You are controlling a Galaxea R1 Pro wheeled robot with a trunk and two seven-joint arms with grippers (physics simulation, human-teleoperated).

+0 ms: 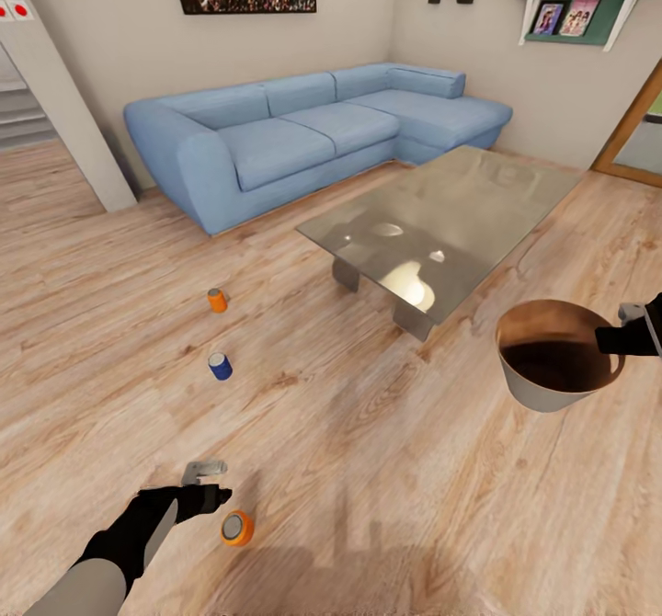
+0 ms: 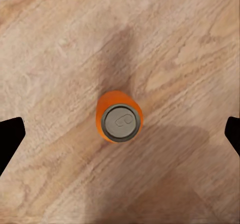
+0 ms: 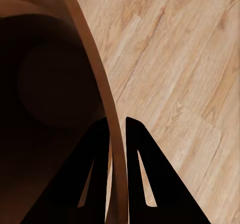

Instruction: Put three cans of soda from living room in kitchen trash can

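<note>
Left gripper [image 2: 120,134] spread wide above an orange can [image 2: 119,117] standing upright on the wood floor [image 1: 386,469], axis vertical, top up. Right gripper [image 3: 117,126] pinches the tash can [image 1: 550,359] rim, held off the floor, opening up. Blue can [image 1: 220,366] and second orange can [image 1: 216,300] stand upright farther out.

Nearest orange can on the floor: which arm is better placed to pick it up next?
Left. The left gripper hangs open directly above the orange can, fingers either side, while the right gripper is shut on the trash can rim.
</note>
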